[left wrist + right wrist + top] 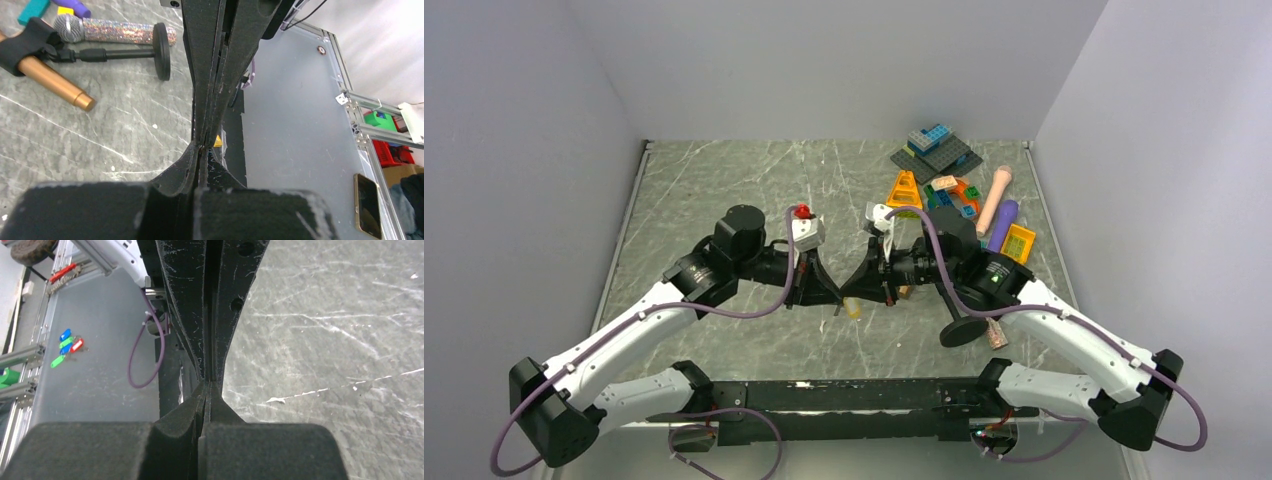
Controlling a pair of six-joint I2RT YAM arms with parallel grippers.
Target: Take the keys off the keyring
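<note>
Top external: left pincer (pixel 833 297) and right pincer (pixel 849 292) closed, tips touching.

Even, soft overhead light; blurred wrist-view foregrounds.

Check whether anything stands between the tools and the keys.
Nothing visible does. The left tool and right tool, both shut, meet tip to tip; a small yellow piece, likely a key, sits right at their tips. The keyring cannot be seen.

The left claw (pixel 198 155), pressed shut, meets the right claw (pixel 206 131) tip to tip over the marble desk (pixel 90 145). Beyond them lie a glittery microphone (pixel 117 32), a toppled black stand (pixel 161 51) and a gold tube (pixel 54 83).
</note>
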